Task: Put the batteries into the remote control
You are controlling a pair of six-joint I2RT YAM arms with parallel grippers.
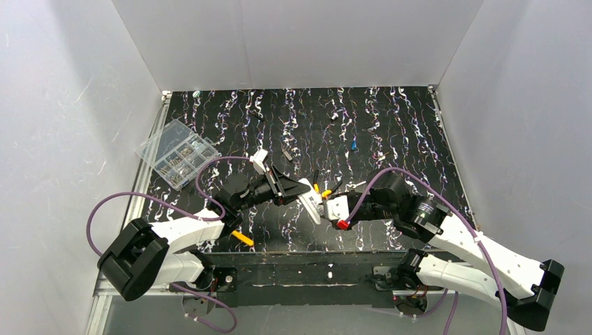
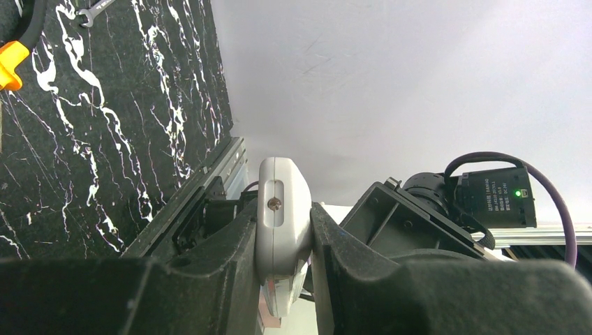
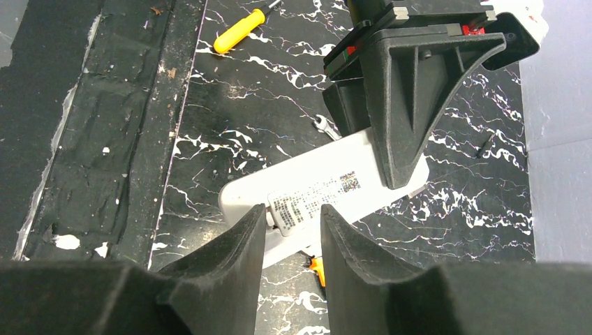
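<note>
my left gripper (image 1: 300, 191) pinching the remote control (image 1: 312, 204), right gripper (image 1: 334, 208) just beside it, clear box (image 1: 178, 152) well apart

The black-and-white left arm (image 1: 188, 234) reaches forward and to the right. Its left gripper (image 2: 283, 230) is turned on its side and clamped across the broad faces of a small white rectangular plastic remote control (image 3: 307, 183). The right arm (image 1: 475, 244) bends in leftward to meet it. The right gripper (image 3: 292, 234) sits just beside the left one, its jaws parted by a narrow gap with nothing between them.
</note>
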